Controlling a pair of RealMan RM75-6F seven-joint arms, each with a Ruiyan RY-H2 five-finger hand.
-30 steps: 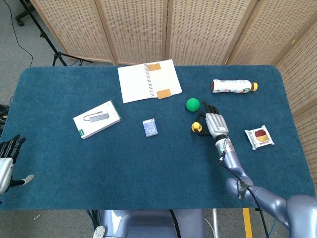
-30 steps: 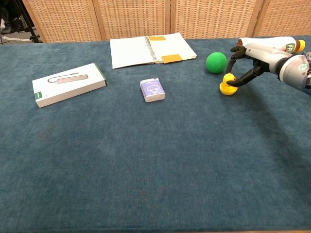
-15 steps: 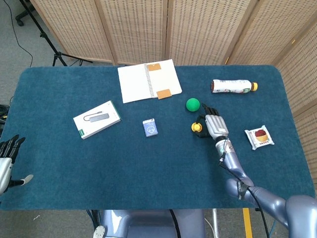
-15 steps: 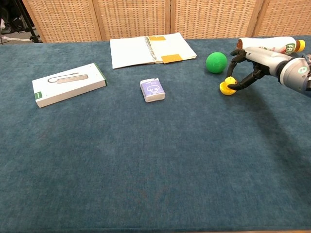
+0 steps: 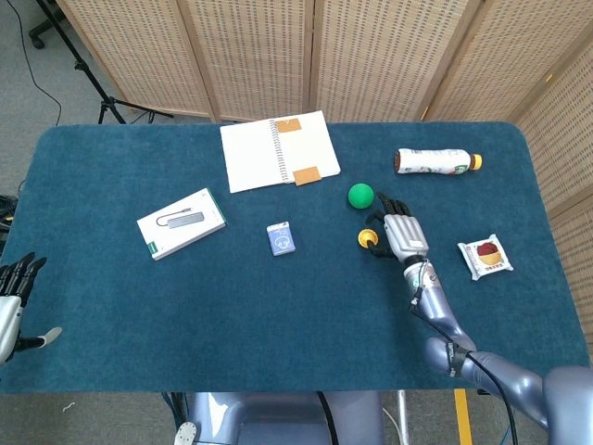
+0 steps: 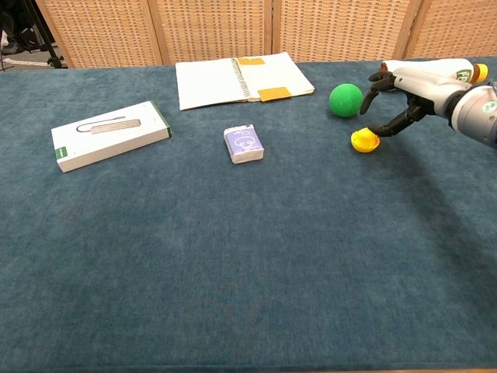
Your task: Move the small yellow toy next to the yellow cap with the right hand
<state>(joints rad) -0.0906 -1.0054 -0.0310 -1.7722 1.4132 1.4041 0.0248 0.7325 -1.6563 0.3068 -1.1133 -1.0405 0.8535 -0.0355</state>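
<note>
The small yellow toy (image 6: pixel 363 141) lies on the desk (image 5: pixel 278 324), just in front of the green ball (image 6: pixel 345 100) and apart from it. The right hand (image 6: pixel 404 97) arches over the toy with fingers spread, a fingertip just beside it, gripping nothing. Toward the bottle (image 5: pixel 435 161) with its yellow cap (image 5: pixel 475 162), bare cloth lies behind the hand. One notebook (image 5: pixel 279 150), one white box (image 5: pixel 182 222), one small card pack (image 5: pixel 281 238), one snack packet (image 5: pixel 485 256). The left hand (image 5: pixel 13 301) hangs spread over the desk, at its left edge.

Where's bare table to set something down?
The near half of the table, below the white box and card pack, is bare. It is crowded around the right hand: yellow toy, green ball, bottle.
</note>
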